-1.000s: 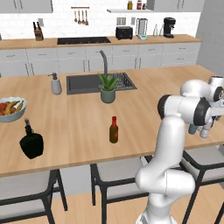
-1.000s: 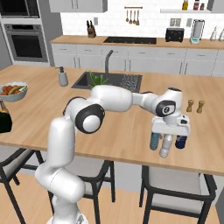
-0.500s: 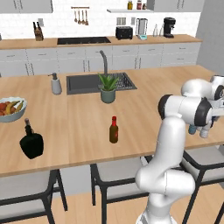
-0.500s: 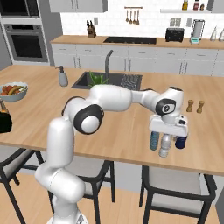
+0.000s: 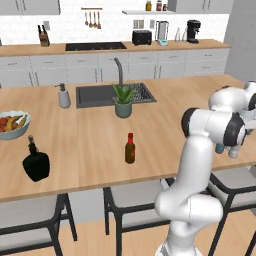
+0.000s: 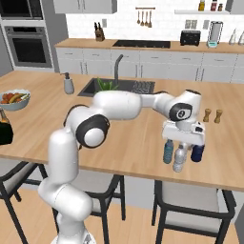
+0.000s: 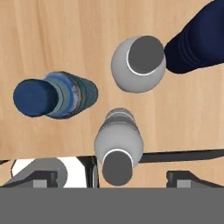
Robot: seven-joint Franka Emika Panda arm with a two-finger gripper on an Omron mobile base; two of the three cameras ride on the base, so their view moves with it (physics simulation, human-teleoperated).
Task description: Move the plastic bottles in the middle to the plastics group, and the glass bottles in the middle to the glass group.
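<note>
My gripper [image 6: 183, 144] hangs open just above a cluster of plastic bottles near the counter's front right edge. In the hand view a whitish bottle [image 7: 118, 148] stands between the spread fingertips [image 7: 43, 180], untouched. Beside it are a blue-tinted, blue-capped bottle [image 7: 54, 95], another whitish bottle [image 7: 138, 64] and a dark blue one [image 7: 197, 39]. From the right base they show as the blue-tinted bottle [image 6: 168, 151], the whitish bottle [image 6: 179, 158] and the dark blue one [image 6: 197, 152]. The slim brown red-capped glass bottle [image 5: 130, 149] stands mid-counter. The squat black glass bottle [image 5: 36, 162] sits far left.
Two small brown shakers [image 6: 212, 116] stand behind the cluster. A fruit bowl [image 5: 10, 124], a grey soap dispenser [image 5: 64, 96], a potted plant [image 5: 123, 100] and the sink [image 5: 100, 95] lie further back. Stools stand under the counter's front edge [image 5: 100, 182].
The hand has lifted slightly above the bottle cluster, its jaws staying wide. The bottles, the brown bottle and the black bottle stay where they were.
</note>
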